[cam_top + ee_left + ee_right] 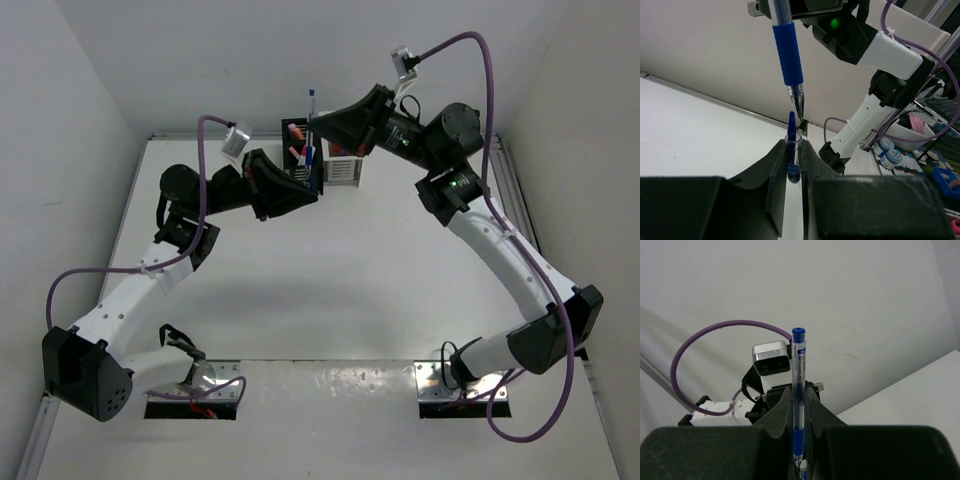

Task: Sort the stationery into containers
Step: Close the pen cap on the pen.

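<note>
Clear pen [799,385] with blue grip and end plug, clear blue-tipped cap [792,152], black holder [316,178], slotted white holder [343,172].

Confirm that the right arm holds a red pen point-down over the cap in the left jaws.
Wrong colour: the pen is blue, as the left wrist view shows. It does hang point-down over the cap in the left jaws.

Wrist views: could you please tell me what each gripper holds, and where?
Left gripper: clear pen cap, pinched around its lower body. Right gripper: blue pen, clamped on its clear barrel above the grip.
</note>
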Available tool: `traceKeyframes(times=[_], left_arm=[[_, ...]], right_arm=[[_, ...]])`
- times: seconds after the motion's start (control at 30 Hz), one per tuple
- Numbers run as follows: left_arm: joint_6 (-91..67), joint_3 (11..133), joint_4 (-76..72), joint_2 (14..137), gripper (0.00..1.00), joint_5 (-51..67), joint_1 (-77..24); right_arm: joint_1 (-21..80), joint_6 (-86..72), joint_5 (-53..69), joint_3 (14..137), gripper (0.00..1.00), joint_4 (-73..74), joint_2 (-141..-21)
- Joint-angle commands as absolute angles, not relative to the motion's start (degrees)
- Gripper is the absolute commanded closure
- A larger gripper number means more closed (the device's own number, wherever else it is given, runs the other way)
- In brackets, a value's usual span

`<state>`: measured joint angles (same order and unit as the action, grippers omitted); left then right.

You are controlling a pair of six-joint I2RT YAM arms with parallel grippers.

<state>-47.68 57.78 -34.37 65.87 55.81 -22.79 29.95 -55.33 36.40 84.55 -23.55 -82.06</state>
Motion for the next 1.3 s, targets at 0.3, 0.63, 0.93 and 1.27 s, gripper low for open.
traceKeyframes(times=[0.3,0.63,0.93,1.27], left_arm=[[-48.78,59.68,-38.41,65.74,1.0,55.63,-22.41],[-48.95,60.12,-38.23,65.74,1.0,54.59,-21.45],[-47.03,62.57,-35.17,66.36,1.0,52.47,-19.6],[-28.77,69.51,-23.83,67.06,1.0,55.54,-20.48]], right_arm=[[31.03,-53.44,36.39,82.27,1.0,-25.66,-81.91],[31.29,-53.35,37.0,80.16,1.0,-25.75,-80.68],[32.08,-52.03,38.41,77.43,1.0,-25.49,-79.02],[33.92,-50.36,41.48,76.82,1.0,-24.79,-78.23]])
